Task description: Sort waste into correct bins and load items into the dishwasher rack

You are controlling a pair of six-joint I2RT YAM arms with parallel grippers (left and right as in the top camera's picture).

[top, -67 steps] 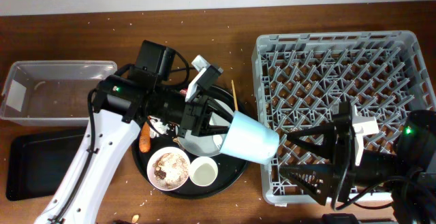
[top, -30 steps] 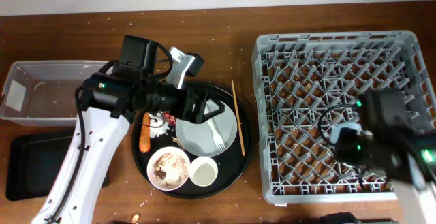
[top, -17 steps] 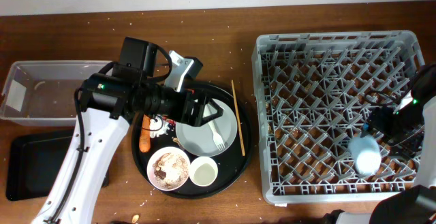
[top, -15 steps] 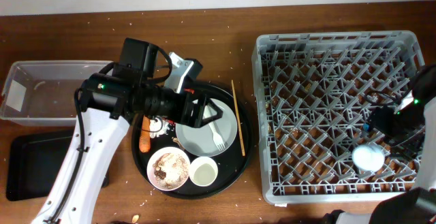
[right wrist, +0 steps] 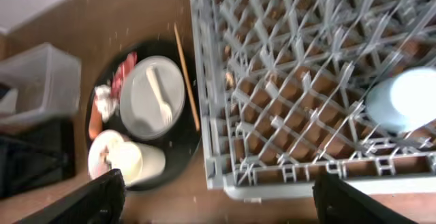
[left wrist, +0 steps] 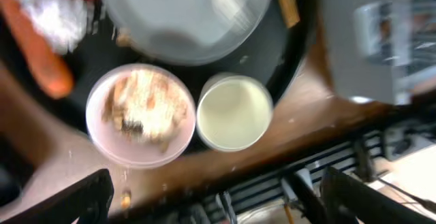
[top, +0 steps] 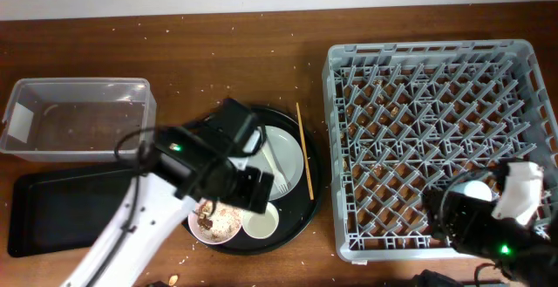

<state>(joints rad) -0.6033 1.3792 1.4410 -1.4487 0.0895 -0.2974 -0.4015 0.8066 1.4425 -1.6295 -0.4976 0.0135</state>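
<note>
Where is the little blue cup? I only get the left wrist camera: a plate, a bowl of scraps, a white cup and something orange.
Observer: The blue cup is in the big grey rack, near the corner by the right arm.
Visitor: Is the pincer there gripping it?
Observer: No. The right pincer is open, and the cup lies apart from its fingers.
Visitor: Any bins around?
Observer: Yes, a clear tub and a flat black tray sit next to each other at the left end of the table.
</note>
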